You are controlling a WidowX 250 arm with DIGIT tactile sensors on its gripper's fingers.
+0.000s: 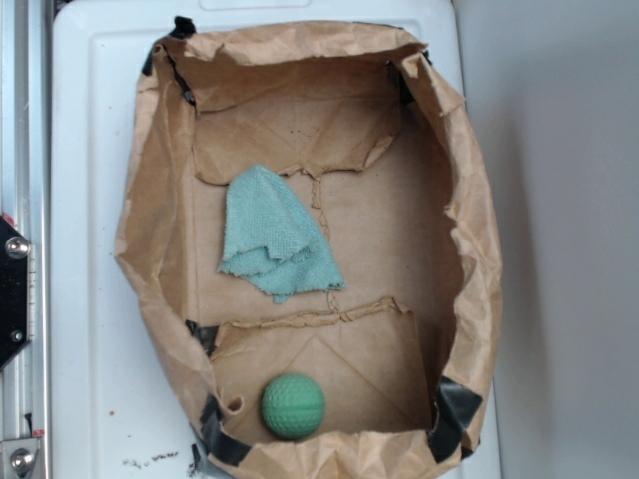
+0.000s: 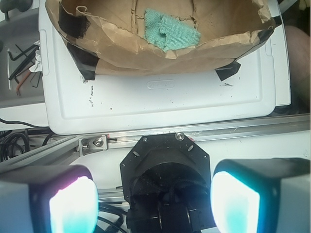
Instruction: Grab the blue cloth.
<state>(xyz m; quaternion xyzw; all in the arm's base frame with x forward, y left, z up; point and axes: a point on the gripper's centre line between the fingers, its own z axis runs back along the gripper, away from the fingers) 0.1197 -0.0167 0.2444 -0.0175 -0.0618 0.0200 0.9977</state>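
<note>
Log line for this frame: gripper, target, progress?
gripper: open, outside bag | blue cloth: on paper bag floor, untouched | green ball: apart from cloth | grasp: not started

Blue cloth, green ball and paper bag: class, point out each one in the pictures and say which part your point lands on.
blue cloth (image 1: pixel 275 235), exterior view, middle of its folded terry surface.
green ball (image 1: pixel 294 406), exterior view, centre of its dimpled top.
paper bag (image 1: pixel 477 239), exterior view, crumpled right wall.

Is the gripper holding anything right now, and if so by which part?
Nothing is held. The gripper is open and empty, outside the paper bag; the blue cloth lies untouched inside.
</note>
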